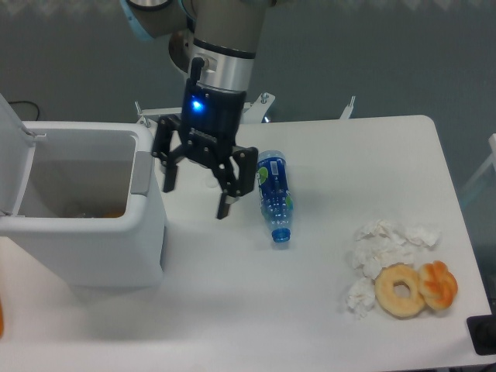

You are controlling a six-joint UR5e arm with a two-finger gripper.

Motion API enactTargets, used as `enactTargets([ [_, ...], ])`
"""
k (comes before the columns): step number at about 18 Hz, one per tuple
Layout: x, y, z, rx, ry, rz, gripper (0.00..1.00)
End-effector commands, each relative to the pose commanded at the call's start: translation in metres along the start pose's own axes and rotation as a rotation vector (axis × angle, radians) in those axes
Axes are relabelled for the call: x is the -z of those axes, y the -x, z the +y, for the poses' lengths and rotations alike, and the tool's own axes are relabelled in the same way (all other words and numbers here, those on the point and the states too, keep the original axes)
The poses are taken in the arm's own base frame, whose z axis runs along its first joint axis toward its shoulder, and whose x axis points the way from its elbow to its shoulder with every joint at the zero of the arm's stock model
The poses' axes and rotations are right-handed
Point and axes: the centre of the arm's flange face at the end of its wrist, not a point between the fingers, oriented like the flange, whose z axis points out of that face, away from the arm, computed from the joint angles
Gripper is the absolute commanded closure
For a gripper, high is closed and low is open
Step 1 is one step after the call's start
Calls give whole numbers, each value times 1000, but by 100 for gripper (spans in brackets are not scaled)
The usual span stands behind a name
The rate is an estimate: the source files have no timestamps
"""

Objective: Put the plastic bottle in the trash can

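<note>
My gripper (194,201) is open with its black fingers spread wide. It hangs high over the table, just right of the trash can (143,167). The trash can is a large white bin at the left with a grey inner rim and its white lid (12,155) swung up. A faint pale, clear shape (208,180) shows on the table between the fingers. It may be the plastic bottle, but the gripper hides most of it and I cannot tell. Nothing is gripped.
A longer bottle with a blue-green label (273,190) lies just right of the gripper, blue cap toward the front. Crumpled tissues (387,244), a doughnut (401,291) and an orange pastry (438,285) lie front right. Something orange (112,213) sits inside the bin.
</note>
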Motion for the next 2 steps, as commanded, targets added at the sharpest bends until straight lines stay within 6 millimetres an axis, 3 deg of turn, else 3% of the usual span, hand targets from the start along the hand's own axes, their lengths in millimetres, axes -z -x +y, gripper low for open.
enactTargets([
  [2, -1, -4, -2, -32, 8, -1, 0],
])
